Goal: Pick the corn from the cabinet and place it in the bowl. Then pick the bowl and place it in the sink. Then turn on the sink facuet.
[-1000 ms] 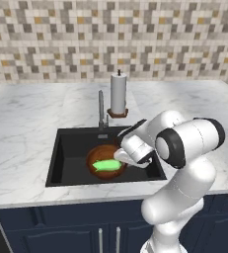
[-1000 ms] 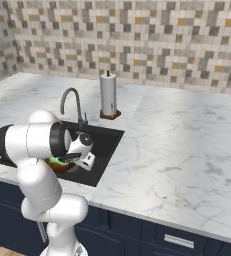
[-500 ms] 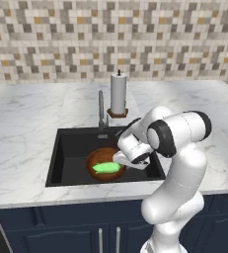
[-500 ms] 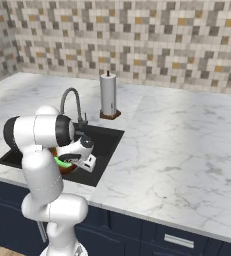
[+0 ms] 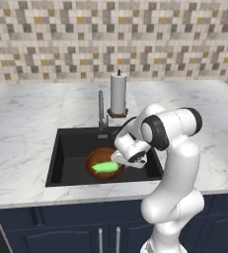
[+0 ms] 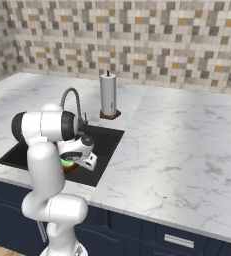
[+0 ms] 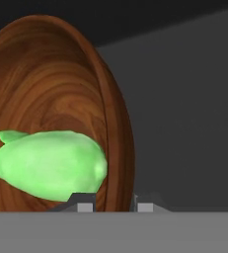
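**Bowl down in the sink, tap comes next**

The sink [image 5: 71, 148] now holds the bowl [image 5: 92, 162], lowered over the last second to the basin floor, right of centre. The corn [image 5: 107, 167] lies inside it. The gripper [image 7: 115, 203] straddles the bowl's rim, fingertips narrowly apart, apparently still pinching. The sink facuet [image 5: 101, 109] behind the sink waits untouched.

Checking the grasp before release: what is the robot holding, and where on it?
The bowl, pinched at its rim: the jaws straddle the wall, one fingertip inside beside the corn, one outside. It sits low in the sink.
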Controlling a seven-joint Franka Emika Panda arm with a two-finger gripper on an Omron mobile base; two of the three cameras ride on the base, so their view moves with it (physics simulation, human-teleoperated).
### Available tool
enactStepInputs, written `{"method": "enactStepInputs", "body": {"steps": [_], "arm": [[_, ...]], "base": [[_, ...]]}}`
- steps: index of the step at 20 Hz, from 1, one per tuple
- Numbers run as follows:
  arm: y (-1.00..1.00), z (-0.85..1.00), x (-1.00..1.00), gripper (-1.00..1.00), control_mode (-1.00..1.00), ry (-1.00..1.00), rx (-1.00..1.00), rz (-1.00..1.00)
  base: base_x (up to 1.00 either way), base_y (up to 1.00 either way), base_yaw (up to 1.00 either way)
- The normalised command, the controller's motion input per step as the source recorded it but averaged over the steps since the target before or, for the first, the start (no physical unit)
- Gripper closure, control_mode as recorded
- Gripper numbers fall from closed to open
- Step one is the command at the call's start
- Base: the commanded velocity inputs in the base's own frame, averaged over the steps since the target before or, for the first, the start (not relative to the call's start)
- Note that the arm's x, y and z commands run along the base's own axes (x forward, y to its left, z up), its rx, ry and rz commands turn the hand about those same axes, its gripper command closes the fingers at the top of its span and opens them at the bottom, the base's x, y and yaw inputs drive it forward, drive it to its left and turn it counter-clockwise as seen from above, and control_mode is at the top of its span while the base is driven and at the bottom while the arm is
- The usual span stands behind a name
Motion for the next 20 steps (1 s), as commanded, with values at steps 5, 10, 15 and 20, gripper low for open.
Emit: {"method": "enactStepInputs", "body": {"steps": [5, 10, 15, 20], "arm": [[0.0, 0.0, 0.33, -1.0, -1.0, 0.0, 0.0, 0.0], [0.0, 0.0, 0.07, -1.0, -1.0, 0.0, -0.01, 0.0], [-0.01, 0.25, 0.0, -1.0, -1.0, 0.0, 0.0, 0.0], [-0.1, 0.89, -0.02, -1.0, -1.0, 0.0, 0.0, -0.04]], "base": [[0.0, 0.0, 0.0], [0.0, 0.0, 0.0], [0.0, 0.0, 0.0], [0.0, 0.0, 0.0]]}}
